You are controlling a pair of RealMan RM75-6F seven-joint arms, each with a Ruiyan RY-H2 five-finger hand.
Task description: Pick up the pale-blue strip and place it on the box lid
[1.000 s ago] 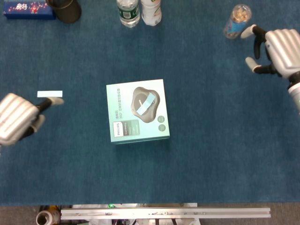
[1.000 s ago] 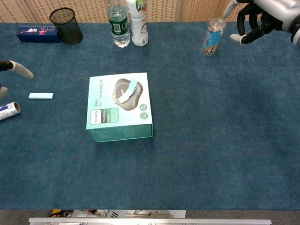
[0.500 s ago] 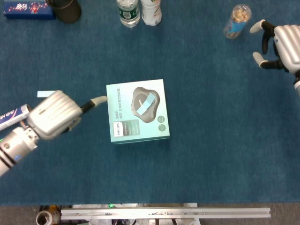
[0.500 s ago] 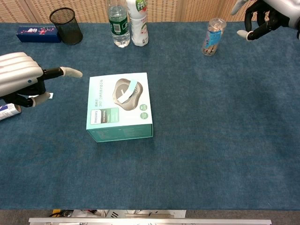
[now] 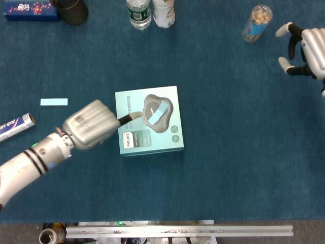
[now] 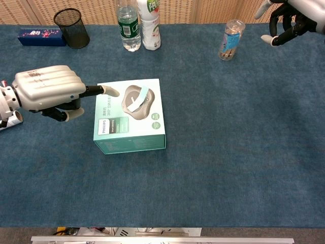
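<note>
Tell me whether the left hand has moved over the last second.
Yes. The left hand has travelled rightward from the table's left edge, past the loose blue strip, and now reaches a finger over the box.

left hand (image 5: pixel 90 124) moved right over box lid (image 5: pixel 133 136), past spare strip (image 5: pixel 54 101)

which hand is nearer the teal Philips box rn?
Left. The left hand is at the teal Philips box's left edge, fingers over its lid; the right hand hangs far off, near the table's right edge.
</note>
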